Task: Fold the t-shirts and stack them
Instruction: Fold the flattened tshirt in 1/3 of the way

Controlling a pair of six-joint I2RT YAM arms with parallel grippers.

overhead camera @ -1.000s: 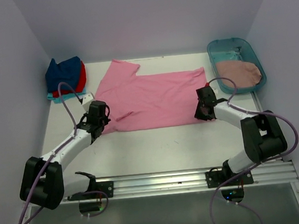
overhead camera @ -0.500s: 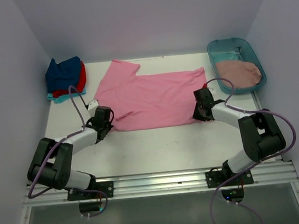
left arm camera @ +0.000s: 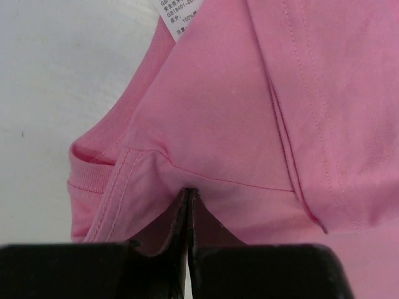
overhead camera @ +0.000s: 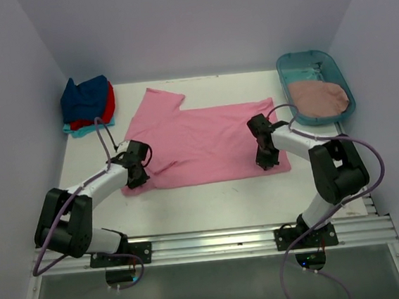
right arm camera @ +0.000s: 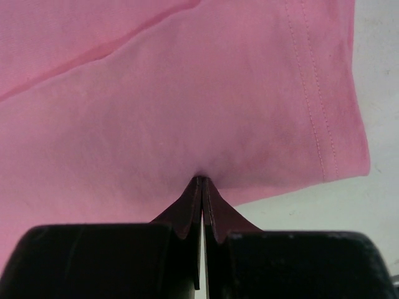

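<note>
Top external view is showing the bright pink t-shirt (overhead camera: 205, 138) lying partly folded, with the left gripper (overhead camera: 137, 174) and right gripper (overhead camera: 267, 158) each clamping its near edge, so folding is probably already under way. Far left, the navy, red and turquoise shirts (overhead camera: 88, 104) are sitting stacked, and the dusty rose shirt (overhead camera: 318, 98) is waiting in the teal tub (overhead camera: 297, 61).

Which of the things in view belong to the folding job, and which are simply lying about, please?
Part of the job:
- bright pink t-shirt, pinched by the left gripper and right gripper
- stack of navy, red and turquoise shirts, far left
- dusty rose shirt, in the tub

Just there:
- teal tub
- mounting rail
</note>
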